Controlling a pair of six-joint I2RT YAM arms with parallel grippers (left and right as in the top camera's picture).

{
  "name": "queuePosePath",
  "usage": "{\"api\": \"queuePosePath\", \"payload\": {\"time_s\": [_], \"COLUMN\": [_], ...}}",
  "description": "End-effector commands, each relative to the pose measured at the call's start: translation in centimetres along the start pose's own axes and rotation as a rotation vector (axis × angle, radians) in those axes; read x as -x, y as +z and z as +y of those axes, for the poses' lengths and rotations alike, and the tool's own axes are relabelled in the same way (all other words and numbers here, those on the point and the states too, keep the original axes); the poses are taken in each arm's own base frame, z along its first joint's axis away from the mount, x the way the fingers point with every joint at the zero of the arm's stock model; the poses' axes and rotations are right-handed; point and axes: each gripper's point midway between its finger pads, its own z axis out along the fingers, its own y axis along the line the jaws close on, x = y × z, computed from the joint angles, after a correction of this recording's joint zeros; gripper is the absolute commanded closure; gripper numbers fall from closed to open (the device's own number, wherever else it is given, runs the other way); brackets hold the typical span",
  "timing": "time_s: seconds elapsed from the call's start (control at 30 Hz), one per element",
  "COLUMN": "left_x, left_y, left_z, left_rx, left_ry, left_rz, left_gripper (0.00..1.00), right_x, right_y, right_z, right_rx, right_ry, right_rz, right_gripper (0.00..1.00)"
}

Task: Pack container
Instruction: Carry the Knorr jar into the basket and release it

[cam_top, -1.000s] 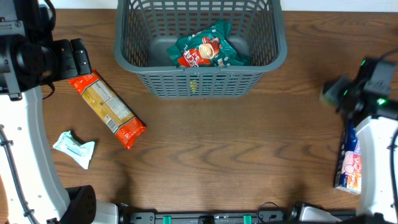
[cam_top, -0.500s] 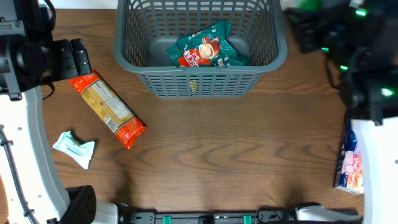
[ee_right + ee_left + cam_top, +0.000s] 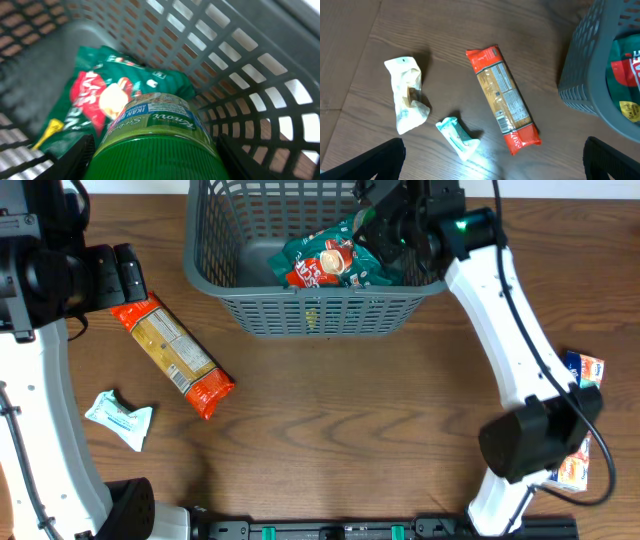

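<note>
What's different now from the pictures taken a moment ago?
The right gripper swung from the right of the table toward its far edge and leftward. It now hangs over the container, shut on a green-lidded jar above the green snack bag. The left gripper, orange packet and white wrapper stayed put.

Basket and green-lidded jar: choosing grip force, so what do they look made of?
The container looks like matte grey moulded plastic, given its uniform slotted lattice. The jar: ribbed green lid seems plastic, label glossy; body hidden, material unclear.
</note>
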Motion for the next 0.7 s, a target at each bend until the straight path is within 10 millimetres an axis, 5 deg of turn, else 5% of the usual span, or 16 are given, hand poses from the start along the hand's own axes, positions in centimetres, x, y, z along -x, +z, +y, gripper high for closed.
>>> {"api": "queuePosePath", "payload": {"time_s": [0.0, 0.37, 0.67], "left_x": [-0.2, -0.2, -0.2], "left_y": [0.3, 0.3, 0.3], "left_z": [-0.2, -0.2, -0.2], "left_rx": [-0.003, -0.003, -0.003], "left_ry": [0.014, 0.014, 0.014], "left_rz": [0.016, 0.016, 0.016], "left_gripper": [0.01, 0.01, 0.01], "right_x": [0.6, -8.8, -9.0], "right_y": [0.3, 7.9, 8.5], "right_z": [-3.3, -3.4, -3.2], "right_rx": [-0.080, -0.013, -0.008], "right_ry": [0.050, 0.210, 0.208], "right_rz": [-0.016, 0.258, 0.264], "right_gripper": [0.99, 0.99, 0.96]}}
